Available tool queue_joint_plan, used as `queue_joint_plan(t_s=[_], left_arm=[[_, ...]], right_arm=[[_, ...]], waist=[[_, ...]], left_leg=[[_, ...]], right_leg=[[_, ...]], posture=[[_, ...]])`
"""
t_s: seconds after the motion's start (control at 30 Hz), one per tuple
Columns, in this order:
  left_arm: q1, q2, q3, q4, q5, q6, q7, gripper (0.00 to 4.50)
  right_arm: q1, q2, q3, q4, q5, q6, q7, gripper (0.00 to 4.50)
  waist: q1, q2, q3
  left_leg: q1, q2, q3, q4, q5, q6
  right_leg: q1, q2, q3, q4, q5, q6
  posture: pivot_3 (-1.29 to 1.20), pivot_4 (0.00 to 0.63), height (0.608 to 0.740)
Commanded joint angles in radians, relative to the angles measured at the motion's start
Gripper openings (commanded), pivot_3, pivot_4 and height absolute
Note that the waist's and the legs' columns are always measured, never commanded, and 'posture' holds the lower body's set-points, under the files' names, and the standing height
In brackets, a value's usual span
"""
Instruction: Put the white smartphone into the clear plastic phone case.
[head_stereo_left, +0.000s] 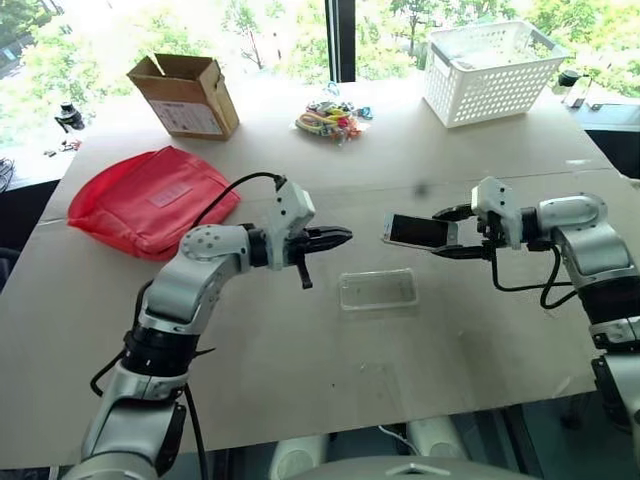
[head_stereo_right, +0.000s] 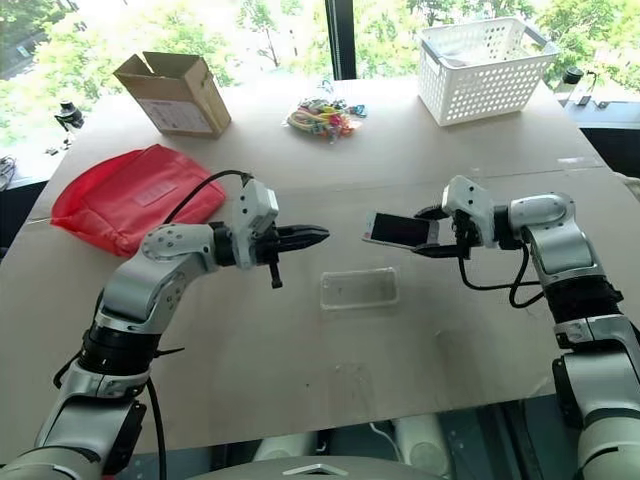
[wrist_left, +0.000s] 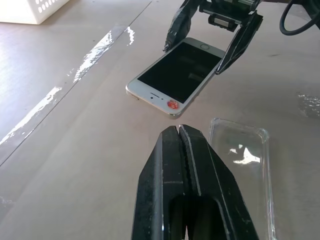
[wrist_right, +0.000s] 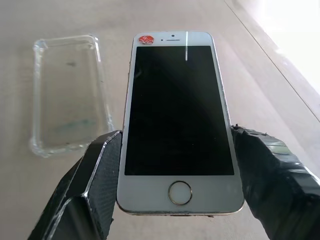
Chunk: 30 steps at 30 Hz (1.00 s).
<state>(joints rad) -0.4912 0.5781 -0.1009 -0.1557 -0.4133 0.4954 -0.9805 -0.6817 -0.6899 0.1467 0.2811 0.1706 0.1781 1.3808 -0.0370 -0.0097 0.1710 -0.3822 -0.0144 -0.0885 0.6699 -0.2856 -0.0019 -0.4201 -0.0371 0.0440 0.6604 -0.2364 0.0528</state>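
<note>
Phone (head_stereo_left: 418, 231) held aloft, screen up, above and just beyond the clear case (head_stereo_left: 378, 289) on the worktop, pinched by its long edges at the home-button end in the right end effector (head_stereo_left: 455, 233); the left end effector (head_stereo_left: 338, 238), closed and empty, hovers near the case. Such a short end-grip risks the phone sagging or slipping, and the light case may skid under pressing.

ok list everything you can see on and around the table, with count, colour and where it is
white smartphone: 1, white with dark screen, held above the table in the right gripper
clear plastic phone case: 1, transparent, flat on the table centre, below the phone
pouch: 1, red, table's left side
cardboard box: 1, brown, open, far left
basket: 1, white, perforated, far right
small items: 1 pile, multicoloured, far centre
table: 1, light beige
left gripper: 1, black, shut, empty, left of the case
right gripper: 1, black, clamped on the phone's long edges
</note>
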Motion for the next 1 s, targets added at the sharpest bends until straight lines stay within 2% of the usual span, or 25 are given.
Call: queue_joint_plan(t_s=[0.03,0.27,0.53,0.7,1.0], left_arm=[[-0.017,-0.027,0.041,-0.046,-0.059,0.016,0.011,0.0],[0.026,-0.08,-0.002,-0.066,-0.128,0.089,-0.003,0.0],[0.012,-0.077,-0.202,0.041,0.034,-0.005,-0.079,0.0],[-0.001,-0.094,-0.23,0.105,0.09,-0.058,-0.09,0.0],[0.069,-0.095,-0.26,0.133,0.185,-0.134,-0.066,0.0]], right_arm=[[0.02,-0.05,0.019,-0.107,0.02,0.004,0.069,2.91],[0.067,-0.08,0.077,-0.18,0.002,-0.001,0.102,2.91],[0.062,-0.056,0.12,-0.158,-0.027,-0.015,0.09,2.91],[0.063,-0.057,0.142,-0.146,-0.065,-0.039,0.078,2.91],[0.067,-0.042,0.16,-0.179,-0.075,-0.019,0.049,2.91]], waist=[[0.002,0.0,0.0],[-0.002,0.0,0.0],[0.001,0.0,0.0],[0.0,0.0,0.0],[0.002,0.0,0.0]], left_leg=[[0.0,0.0,0.0,0.0,0.0,0.0],[0.0,0.0,0.0,0.0,0.0,0.0],[0.001,-0.001,0.001,0.001,0.001,-0.001],[0.001,-0.001,0.001,0.001,0.001,-0.002],[0.001,-0.001,0.0,0.001,0.001,-0.001]], right_leg=[[0.0,0.0,0.0,0.0,0.0,0.0],[0.0,0.0,0.0,0.0,0.0,0.0],[0.0,0.0,0.0,0.001,0.0,0.0],[0.0,0.0,0.0,0.0,0.0,0.0],[0.0,0.0,0.0,0.001,0.0,0.0]], posture=[[0.0,0.15,0.74],[0.0,0.15,0.74],[0.0,0.15,0.74],[0.0,0.15,0.74],[0.0,0.15,0.74]])
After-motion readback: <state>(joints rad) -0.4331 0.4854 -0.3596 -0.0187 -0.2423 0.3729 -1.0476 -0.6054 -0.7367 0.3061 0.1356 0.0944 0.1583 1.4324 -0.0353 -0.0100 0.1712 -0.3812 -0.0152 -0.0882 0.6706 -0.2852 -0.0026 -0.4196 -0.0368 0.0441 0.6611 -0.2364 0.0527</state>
